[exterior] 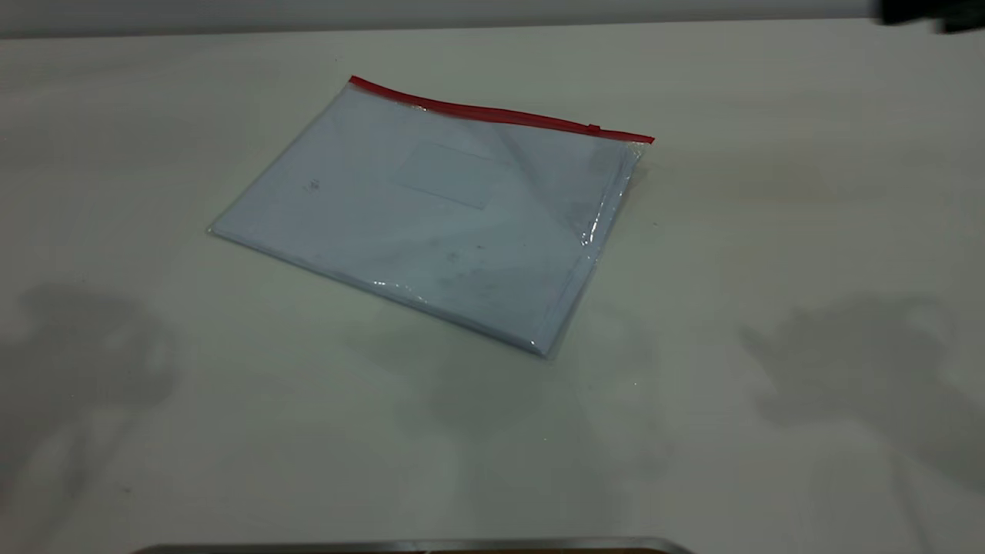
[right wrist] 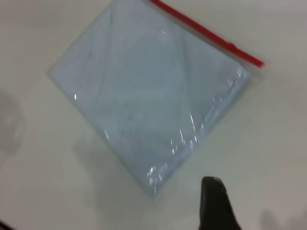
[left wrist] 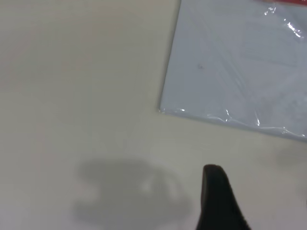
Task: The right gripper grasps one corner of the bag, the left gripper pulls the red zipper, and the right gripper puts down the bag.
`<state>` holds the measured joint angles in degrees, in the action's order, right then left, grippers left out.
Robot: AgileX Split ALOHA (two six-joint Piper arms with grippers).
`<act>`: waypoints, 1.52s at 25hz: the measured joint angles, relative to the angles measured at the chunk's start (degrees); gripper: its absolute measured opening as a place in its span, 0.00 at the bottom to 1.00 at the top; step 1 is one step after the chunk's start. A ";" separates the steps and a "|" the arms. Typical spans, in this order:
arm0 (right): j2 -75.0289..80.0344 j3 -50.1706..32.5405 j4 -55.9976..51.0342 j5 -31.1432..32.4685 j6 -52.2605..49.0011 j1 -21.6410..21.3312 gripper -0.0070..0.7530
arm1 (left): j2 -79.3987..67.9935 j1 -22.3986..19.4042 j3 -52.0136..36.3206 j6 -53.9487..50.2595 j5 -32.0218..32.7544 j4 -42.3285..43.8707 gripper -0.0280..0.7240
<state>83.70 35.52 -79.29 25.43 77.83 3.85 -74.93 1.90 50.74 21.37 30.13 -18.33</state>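
Bag flat, untouched; slick, floppy plastic, pinch corner by zipper. Right gripper short of it, left gripper off its corner; can't tell either's opening.

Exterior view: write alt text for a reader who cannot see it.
A clear bag of white paper lies flat on a pale table, its red zipper along the far edge with the slider near the right end. No gripper touches it.
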 joint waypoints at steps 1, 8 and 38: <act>4.37 1.81 -4.30 -0.11 4.06 0.87 0.66 | -2.56 0.00 1.10 1.03 -0.77 -0.79 0.70; 31.27 15.88 -18.80 4.69 16.11 3.02 0.66 | -12.22 0.00 6.47 4.51 -3.46 -3.78 0.70; 68.78 52.33 -20.26 14.52 13.31 5.29 0.43 | -13.16 0.00 6.92 4.69 -5.73 -3.78 0.70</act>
<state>152.48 87.84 -99.56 39.95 91.13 9.14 -88.09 1.90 57.66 26.06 24.41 -22.10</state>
